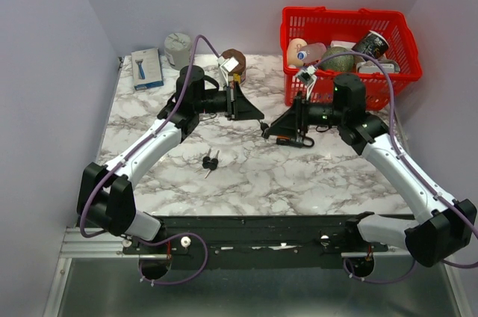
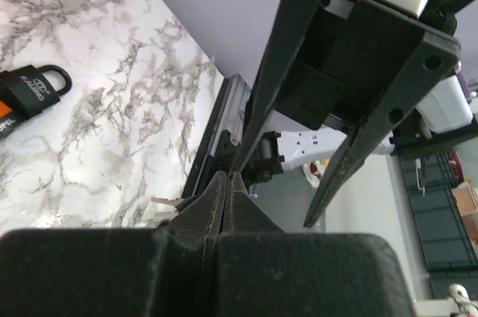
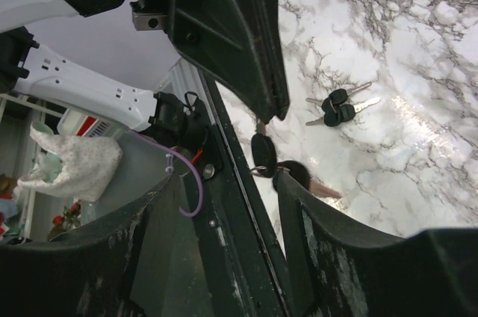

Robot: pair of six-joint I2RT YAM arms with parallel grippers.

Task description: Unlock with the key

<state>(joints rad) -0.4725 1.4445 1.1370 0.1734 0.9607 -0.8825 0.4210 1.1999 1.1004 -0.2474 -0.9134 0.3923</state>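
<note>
My left gripper [image 1: 259, 118] is shut on a small black-headed key [image 3: 263, 154], which hangs from its tips [image 3: 272, 114] with a ring and a second key [image 3: 295, 176] dangling below. In the left wrist view the pads [image 2: 216, 190] are pressed together and the key itself is hidden. My right gripper [image 1: 271, 129] faces it tip to tip, open and holding nothing [image 3: 224, 190]. The black and orange object [image 1: 294, 140] lies on the marble just beneath the right gripper, and its loop end shows in the left wrist view [image 2: 33, 91].
A second bunch of black keys [image 1: 210, 161] lies on the marble nearer the arm bases [image 3: 340, 106]. A red basket [image 1: 399, 48] with several items stands at the back right. A brown object [image 1: 233, 61], a grey round thing [image 1: 178, 49] and a blue-white box [image 1: 147, 69] line the back left.
</note>
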